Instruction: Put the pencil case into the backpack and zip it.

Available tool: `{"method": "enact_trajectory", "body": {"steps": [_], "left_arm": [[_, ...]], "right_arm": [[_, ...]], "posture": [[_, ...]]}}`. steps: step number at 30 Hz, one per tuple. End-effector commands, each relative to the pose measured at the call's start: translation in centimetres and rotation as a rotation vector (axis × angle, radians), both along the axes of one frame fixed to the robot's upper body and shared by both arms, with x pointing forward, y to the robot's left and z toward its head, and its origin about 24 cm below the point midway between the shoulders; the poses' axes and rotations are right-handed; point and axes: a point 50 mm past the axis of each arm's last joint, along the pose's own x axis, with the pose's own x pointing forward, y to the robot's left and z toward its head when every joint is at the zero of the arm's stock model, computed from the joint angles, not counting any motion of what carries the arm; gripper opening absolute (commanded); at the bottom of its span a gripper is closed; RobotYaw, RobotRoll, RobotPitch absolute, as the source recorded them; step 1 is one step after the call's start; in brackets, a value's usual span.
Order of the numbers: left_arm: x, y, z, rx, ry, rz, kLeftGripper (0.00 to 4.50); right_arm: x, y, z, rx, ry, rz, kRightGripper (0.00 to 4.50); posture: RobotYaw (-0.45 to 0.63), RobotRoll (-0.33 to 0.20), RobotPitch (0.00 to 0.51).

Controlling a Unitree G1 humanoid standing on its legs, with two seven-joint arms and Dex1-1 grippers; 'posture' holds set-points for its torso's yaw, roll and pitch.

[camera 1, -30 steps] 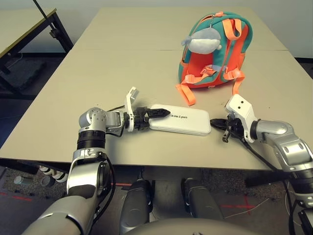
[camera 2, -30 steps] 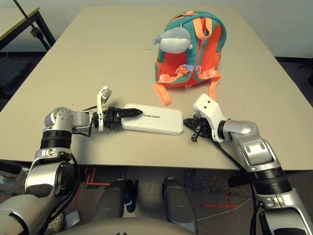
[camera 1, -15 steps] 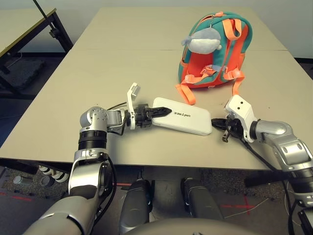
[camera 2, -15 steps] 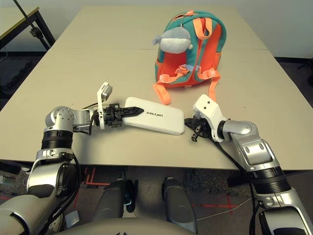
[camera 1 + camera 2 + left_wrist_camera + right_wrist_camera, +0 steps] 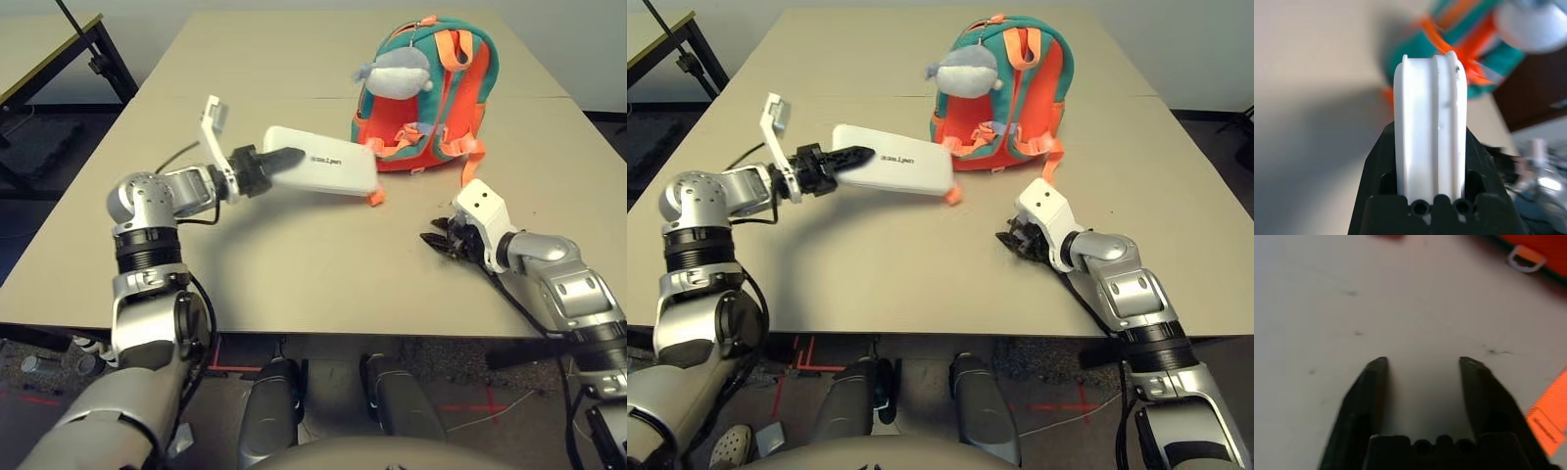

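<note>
Left eye view: left gripper (image 5: 279, 160) pinches the pencil case (image 5: 323, 174) by one end, held off the table (image 5: 294, 264) just beside the upright backpack (image 5: 423, 98); right gripper (image 5: 1422, 363) spread, empty, low over the tabletop.

The only writing in view is a short line of small dark lettering on the flat white face of the pencil case (image 5: 323, 172). It is too small here to read letter by letter; it may be a single brand word. Nothing legible shows on the backpack (image 5: 431, 93), its straps or its plush charm (image 5: 397, 73), nor on the worktop (image 5: 323, 264).
</note>
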Motion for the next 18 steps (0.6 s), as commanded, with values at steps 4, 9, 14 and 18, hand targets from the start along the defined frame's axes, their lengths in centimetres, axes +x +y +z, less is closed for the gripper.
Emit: {"method": "enact_trajectory", "body": {"steps": [4,9,14,18], "left_arm": [[0.3,1.9,1.1,0.095,-0.055,0.086,1.31],[0.9,2.5,1.7,0.159,-0.164,0.163,1.31],[1.5,2.0,1.6,0.176,-0.312,0.189,1.31],[2.1,1.8,1.4,0.188,-0.376,0.228,1.31]], "right_arm": [[0.7,-0.7,0.3,0.058,-0.023,-0.109,4.50],[1.6,-0.8,1.6,0.229,-0.039,-0.230,4.50],[2.5,-1.0,3.6,0.433,-0.054,-0.357,4.50],[3.1,-1.0,4.8,0.553,-0.075,-0.420,4.50]], "posture": [[-0.16,0.000,0.125],[-0.15,0.000,0.124],[-0.16,0.000,0.122],[-0.16,0.000,0.121]]}}
